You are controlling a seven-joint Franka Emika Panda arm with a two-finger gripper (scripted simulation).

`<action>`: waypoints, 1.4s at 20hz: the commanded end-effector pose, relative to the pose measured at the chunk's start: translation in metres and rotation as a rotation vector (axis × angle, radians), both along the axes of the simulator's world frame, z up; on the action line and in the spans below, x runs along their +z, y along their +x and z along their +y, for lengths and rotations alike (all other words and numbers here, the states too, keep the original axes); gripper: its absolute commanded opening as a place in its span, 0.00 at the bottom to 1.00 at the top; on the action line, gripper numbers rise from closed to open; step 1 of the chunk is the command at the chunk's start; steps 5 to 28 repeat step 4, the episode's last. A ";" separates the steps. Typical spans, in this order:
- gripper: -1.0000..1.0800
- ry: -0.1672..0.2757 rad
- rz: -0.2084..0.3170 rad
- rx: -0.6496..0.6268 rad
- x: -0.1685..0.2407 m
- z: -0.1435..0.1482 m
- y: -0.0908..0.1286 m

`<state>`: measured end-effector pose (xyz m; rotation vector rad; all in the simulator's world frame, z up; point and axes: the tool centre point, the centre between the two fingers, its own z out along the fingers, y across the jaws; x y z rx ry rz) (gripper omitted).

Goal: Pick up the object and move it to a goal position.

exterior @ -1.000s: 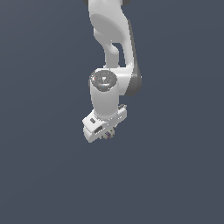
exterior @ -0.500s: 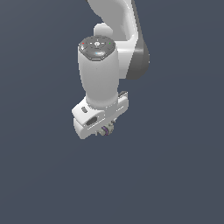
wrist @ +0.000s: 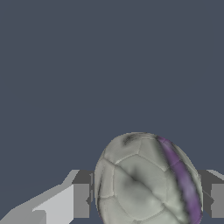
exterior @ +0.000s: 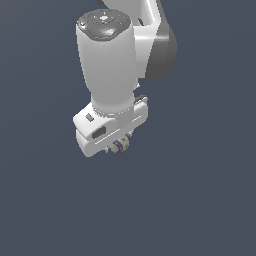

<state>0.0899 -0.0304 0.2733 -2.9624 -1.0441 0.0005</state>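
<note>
- Gripping tight, the gripper has its two fingers pressed on the sides of the ball, so it is closed around it and holding it.
- In the exterior view the ball is just a tiny bit of pale and purple peeking out under the white hand. Most of it is hidden there.
- In the wrist view the ball looks big because the camera is close. It is off-white with stitched panels like a little football, and it has a purple stripe with dark marks next to it.
- The ball is up in the air between the fingers. It does not touch anything else that I can see.
- No worktop edge or corner shows in either view, only plain dark blue-grey all around, so I cannot say which side of the worktop the ball is over.
- I think the ball is very light. It is round and looks smooth, so it could slip or roll out if the squeeze is off-centre.
- The best place to hold it is across its widest middle, one finger on each side. That looks like where the fingers are now.
- The big white arm stands over the hand.
- I see no goal marker, so I cannot tell how far the ball has to go.
</note>
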 end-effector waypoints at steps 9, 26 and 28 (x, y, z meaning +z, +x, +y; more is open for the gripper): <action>0.00 0.000 -0.001 0.000 0.006 0.000 0.003; 0.00 0.000 -0.001 0.000 0.006 0.000 0.003; 0.00 0.000 -0.001 0.000 0.006 0.000 0.003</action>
